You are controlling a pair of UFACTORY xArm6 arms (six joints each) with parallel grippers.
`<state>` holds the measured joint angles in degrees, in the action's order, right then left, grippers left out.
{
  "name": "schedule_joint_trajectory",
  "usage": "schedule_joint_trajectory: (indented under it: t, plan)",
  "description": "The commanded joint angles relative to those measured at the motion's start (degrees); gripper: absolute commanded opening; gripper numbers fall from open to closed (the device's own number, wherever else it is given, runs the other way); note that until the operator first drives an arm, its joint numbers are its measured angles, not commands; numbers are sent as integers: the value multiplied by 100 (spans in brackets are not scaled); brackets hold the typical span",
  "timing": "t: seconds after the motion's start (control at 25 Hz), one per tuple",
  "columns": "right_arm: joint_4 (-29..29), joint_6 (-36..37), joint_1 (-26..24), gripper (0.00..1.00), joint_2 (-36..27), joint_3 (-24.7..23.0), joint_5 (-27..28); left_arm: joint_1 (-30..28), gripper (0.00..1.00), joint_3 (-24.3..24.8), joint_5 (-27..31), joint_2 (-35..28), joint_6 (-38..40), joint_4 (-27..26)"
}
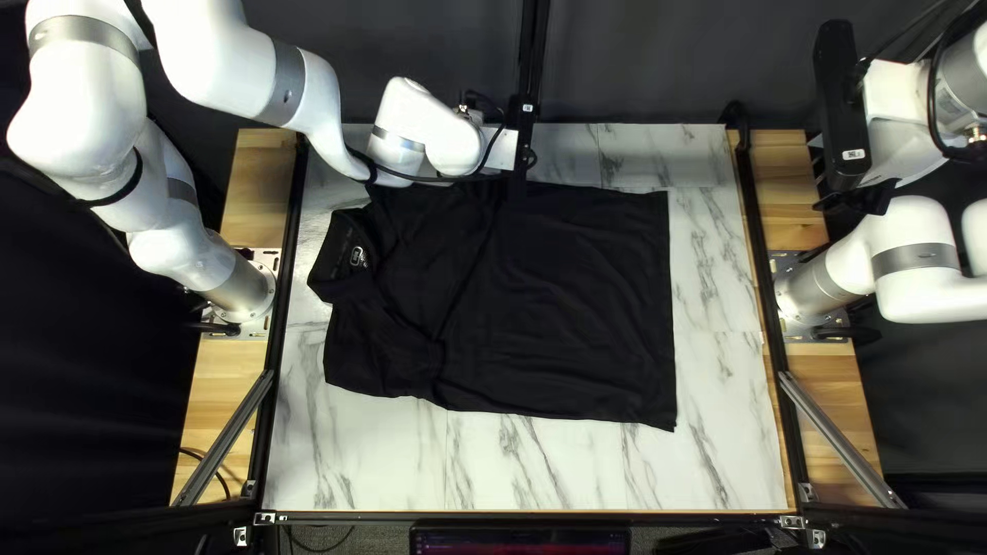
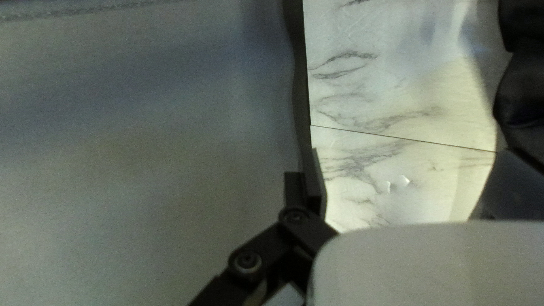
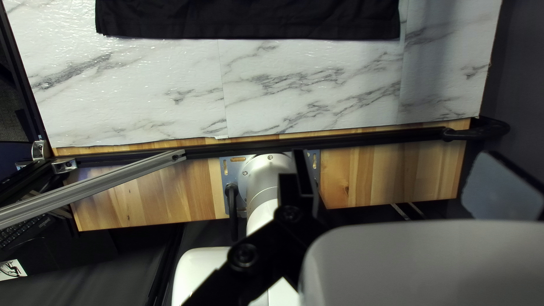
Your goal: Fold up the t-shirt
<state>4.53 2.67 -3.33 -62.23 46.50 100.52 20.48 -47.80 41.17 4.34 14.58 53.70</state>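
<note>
A dark curtain [image 1: 668, 62] hangs behind the grey-veined white tabletop [image 1: 555, 468].

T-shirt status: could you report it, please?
Left gripper at far edge of shirt; right gripper beyond table. Shirt spread out. Left arm overhangs far side.

In the top left view, the t-shirt [image 1: 555, 308] lies on the table [image 1: 720, 463], its collar [image 1: 334, 247] toward the left, hem toward the right. My left arm's base [image 1: 245, 288] stands at the left edge, my right arm's base [image 1: 804, 288] at the right; a curtain [image 1: 668, 62] hangs behind.
</note>
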Motion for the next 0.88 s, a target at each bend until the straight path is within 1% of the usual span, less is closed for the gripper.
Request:
schedule_joint_trajectory:
  t: [0.04, 0.12, 0.24, 0.32, 0.36, 0.44, 0.52, 0.6, 0.72, 0.88]
  plan:
    - [0, 0, 0, 100, 0, 0, 0, -308, 100, 493, 164, -717, -118, -222]
    - [0, 0, 0, 100, 0, 0, 0, -508, 100, 884, 294, -1237, -142, -308]
    - [0, 0, 0, 100, 0, 0, 0, -718, 100, 1639, 467, -2151, -277, -456]
    - [0, 0, 0, 100, 0, 0, 0, -656, 100, 1980, 488, -2543, -468, -541]
    - [0, 0, 0, 100, 0, 0, 0, -499, 100, 2253, 455, -2850, -699, -608]
    - [0, 0, 0, 100, 0, 0, 0, -211, 100, 2586, 350, -3236, -1076, -722]
    - [0, 0, 0, 100, 0, 0, 0, -24, 100, 2822, 259, -3489, -1309, -814]
    - [0, 0, 0, 100, 0, 0, 0, -46, 100, 3036, 214, -3681, -1379, -938]
    - [0, 0, 0, 100, 0, 0, 0, -384, 100, 3217, 292, -3801, -1206, -1065]
    - [0, 0, 0, 100, 0, 0, 0, -1342, 100, 3489, 683, -4037, -603, -1410]
